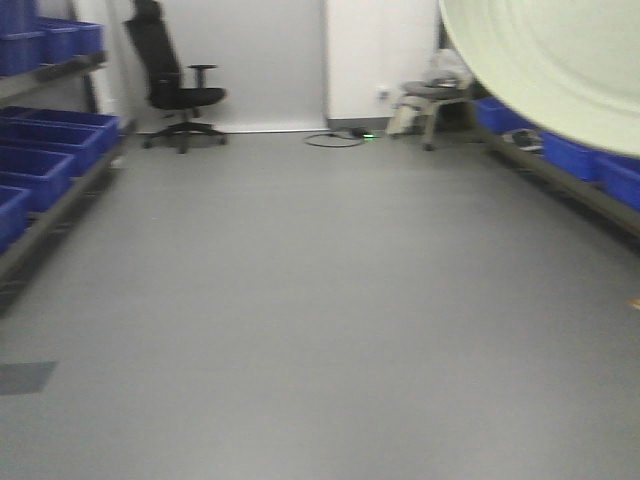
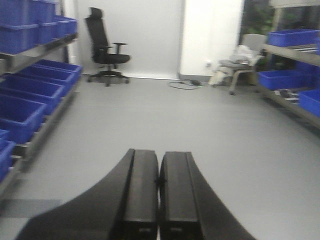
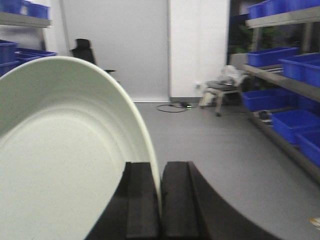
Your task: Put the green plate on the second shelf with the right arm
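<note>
Two grippers appear in the wrist views. The right gripper (image 3: 160, 171) has its two black fingers (image 3: 141, 200) drawn almost together, clamping the rim of the green plate (image 3: 65, 150) between them. The plate extends up and to the left of the jaws, tilted, with its concave face toward the wrist camera. In the front-facing view the green plate (image 1: 560, 60) fills the upper right corner, held in the air and resting on no shelf. It overlaps the near end of the right-hand shelving (image 1: 560, 180). The left gripper (image 2: 159, 161) has its fingers pressed fully together with nothing between them and is suspended above the grey floor (image 1: 320, 300). Blue bins (image 1: 45, 150) line the racks along both sides of the aisle. A black office chair (image 1: 178, 85) stands against the far wall. A stool (image 1: 435, 95) carrying a pale bundle stands near the right rack, and a cable (image 1: 333, 140) lies coiled on the floor between the chair and the stool. The bin fronts are too blurred for any marking on them to be read.
</note>
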